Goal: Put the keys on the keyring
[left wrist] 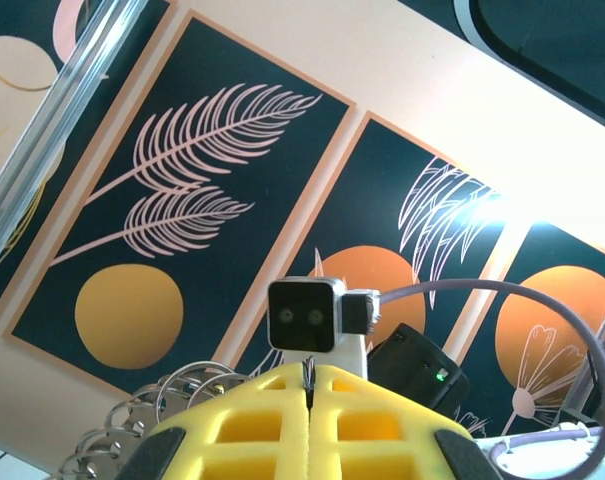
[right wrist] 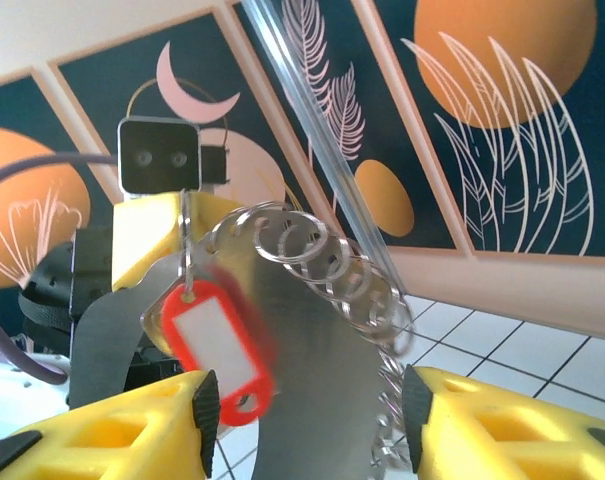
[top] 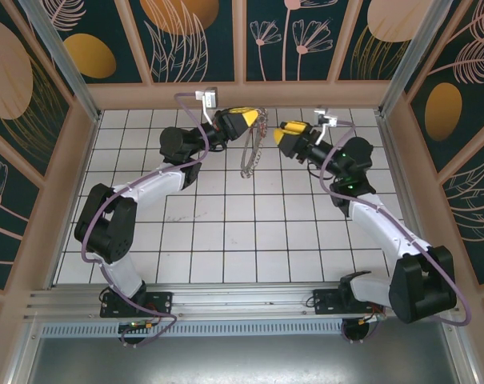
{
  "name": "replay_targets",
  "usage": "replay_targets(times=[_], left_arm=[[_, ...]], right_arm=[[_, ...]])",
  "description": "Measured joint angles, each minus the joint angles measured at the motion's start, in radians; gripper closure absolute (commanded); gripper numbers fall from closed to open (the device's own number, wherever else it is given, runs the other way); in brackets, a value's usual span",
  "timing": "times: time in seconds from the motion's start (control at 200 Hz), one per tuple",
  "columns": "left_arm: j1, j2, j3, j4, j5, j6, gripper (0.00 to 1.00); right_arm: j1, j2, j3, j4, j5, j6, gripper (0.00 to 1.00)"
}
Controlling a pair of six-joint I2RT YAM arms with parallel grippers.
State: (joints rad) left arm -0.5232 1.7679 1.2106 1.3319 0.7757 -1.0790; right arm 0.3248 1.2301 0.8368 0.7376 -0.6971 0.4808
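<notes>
Tiled table (top: 226, 232); left fingers (top: 242, 122) pinch keyring (top: 248, 160), right fingers (top: 290, 132) apart; wrist view: red tag (right wrist: 217, 345).

The keyring (right wrist: 354, 292) is a long closed grey loop with small silver rings along its edge, hanging down from the pinched tips of the left gripper (top: 255, 120). A red plastic key tag (right wrist: 218, 348) with a white label window dangles from a thin wire loop at the keyring's upper end; it is tilted and blurred, and lies just beside the rings
</notes>
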Motion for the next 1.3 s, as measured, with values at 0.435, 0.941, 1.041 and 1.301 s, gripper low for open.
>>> replay_targets(times=[0.435,0.941,1.041,1.301], left_arm=[[-0.006,0.0,0.015,-0.048,-0.012,0.005,1.0],[-0.014,0.0,0.03,-0.089,-0.019,0.02,1.0],[-0.014,0.0,0.03,-0.099,-0.024,0.027,1.0],[-0.014,0.0,0.03,-0.118,-0.026,0.036,1.0]], right_arm=[[0.151,0.002,0.034,-0.238,0.263,-0.309,0.41],[0.235,0.056,0.141,-0.331,0.459,-0.441,0.44],[0.238,0.056,0.145,-0.337,0.471,-0.451,0.45],[0.246,0.049,0.145,-0.354,0.508,-0.47,0.44]])
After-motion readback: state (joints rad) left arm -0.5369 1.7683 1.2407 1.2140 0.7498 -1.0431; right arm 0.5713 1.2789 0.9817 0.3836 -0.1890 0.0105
